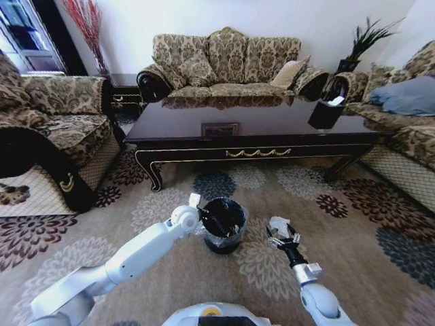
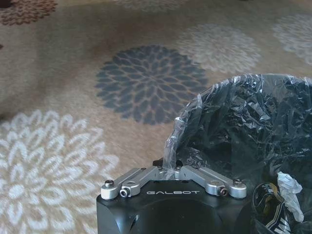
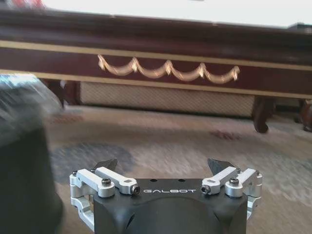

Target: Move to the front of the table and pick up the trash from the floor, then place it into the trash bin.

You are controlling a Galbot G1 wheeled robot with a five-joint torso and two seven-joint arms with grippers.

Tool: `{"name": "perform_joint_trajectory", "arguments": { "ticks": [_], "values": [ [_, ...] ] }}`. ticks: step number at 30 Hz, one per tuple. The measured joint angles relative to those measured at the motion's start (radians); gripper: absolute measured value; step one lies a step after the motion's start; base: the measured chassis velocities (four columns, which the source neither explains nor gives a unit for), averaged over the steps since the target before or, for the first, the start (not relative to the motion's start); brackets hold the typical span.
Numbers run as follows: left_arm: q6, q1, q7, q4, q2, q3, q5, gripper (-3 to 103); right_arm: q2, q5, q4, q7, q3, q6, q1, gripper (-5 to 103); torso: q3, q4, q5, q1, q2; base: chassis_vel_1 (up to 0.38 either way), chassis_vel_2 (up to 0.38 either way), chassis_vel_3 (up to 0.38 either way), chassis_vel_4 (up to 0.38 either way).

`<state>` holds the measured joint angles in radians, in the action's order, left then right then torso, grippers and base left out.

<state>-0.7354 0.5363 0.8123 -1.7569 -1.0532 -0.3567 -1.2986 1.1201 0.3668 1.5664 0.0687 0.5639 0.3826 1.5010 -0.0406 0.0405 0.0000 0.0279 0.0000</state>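
overall, the trash, crumpled white paper, judged light, soft and crushable; best pinched across its bulk. it sits on the floor below the right gripper, just right of the trash bin. right gripper jaws stand apart. left gripper is at the bin's lined rim; fingers undetermined. some trash already lies in the bin. table stands beyond.

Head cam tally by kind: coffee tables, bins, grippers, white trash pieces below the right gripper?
Coffee table: 1
Trash bin: 1
Grippers: 2 (left gripper, right gripper)
White trash piece: 1
Total: 5
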Motion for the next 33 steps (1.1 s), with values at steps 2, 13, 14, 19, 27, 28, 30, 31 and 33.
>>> {"name": "perform_joint_trajectory", "arguments": {
  "ticks": [2, 13, 14, 19, 27, 28, 30, 31, 33],
  "values": [
    [0.000, 0.006, -0.007, 0.002, 0.010, 0.013, 0.006, 3, -0.003, 0.002, -0.037, -0.002, -0.002, 0.001, -0.019, 100, 0.000, 0.0000, -0.0002, 0.000, 0.000, -0.127, 0.139, 0.104, -0.113],
    [0.000, 0.100, -0.059, -0.043, 0.125, 0.140, 0.036, 3, 0.006, 0.005, -0.400, -0.044, -0.046, -0.079, -0.271, 100, 0.001, 0.0000, 0.0002, -0.001, 0.000, 0.000, -0.010, -0.018, -0.001],
    [0.000, 0.100, -0.059, -0.043, 0.125, 0.140, 0.036, 3, 0.006, 0.005, -0.400, -0.044, -0.046, -0.079, -0.271, 100, 0.001, 0.0000, 0.0002, -0.001, 0.000, 0.000, 0.000, 0.000, 0.000],
    [0.000, 0.122, -0.086, -0.040, 0.140, 0.147, 0.090, 3, -0.004, 0.035, -0.535, -0.064, -0.062, -0.114, -0.396, 100, 0.000, -0.0002, -0.0001, -0.001, 0.000, 0.000, 0.000, 0.000, 0.000],
    [0.000, 0.130, -0.076, -0.089, 0.156, 0.140, 0.065, 3, 0.005, 0.085, -0.738, -0.043, -0.100, -0.134, -0.537, 100, 0.000, 0.0000, 0.0000, -0.001, 0.000, 0.000, 0.000, 0.000, 0.000],
    [0.000, 0.130, -0.076, -0.089, 0.156, 0.140, 0.065, 3, 0.005, 0.085, -0.738, -0.043, -0.100, -0.134, -0.537, 100, 0.000, 0.0000, 0.0000, -0.001, 0.000, 0.000, 0.000, 0.000, 0.000],
    [0.000, 0.121, -0.066, -0.092, 0.157, 0.131, 0.054, 3, 0.012, 0.099, -0.759, -0.029, -0.104, -0.138, -0.550, 100, 0.000, 0.0000, 0.0003, -0.001, 0.000, 0.000, 0.000, 0.000, 0.000],
    [0.000, 0.116, -0.061, -0.093, 0.156, 0.125, 0.047, 3, 0.015, 0.101, -0.771, -0.022, -0.108, -0.138, -0.558, 101, 0.000, 0.0001, 0.0000, -0.001, 0.000, 0.000, 0.000, 0.000, 0.000],
    [0.000, 0.113, -0.058, -0.094, 0.155, 0.122, 0.043, 3, 0.017, 0.101, -0.778, -0.019, -0.110, -0.138, -0.562, 97, 0.000, 0.0001, 0.0000, -0.001, 0.000, 0.000, 0.000, 0.000, 0.000]
  ]
}}
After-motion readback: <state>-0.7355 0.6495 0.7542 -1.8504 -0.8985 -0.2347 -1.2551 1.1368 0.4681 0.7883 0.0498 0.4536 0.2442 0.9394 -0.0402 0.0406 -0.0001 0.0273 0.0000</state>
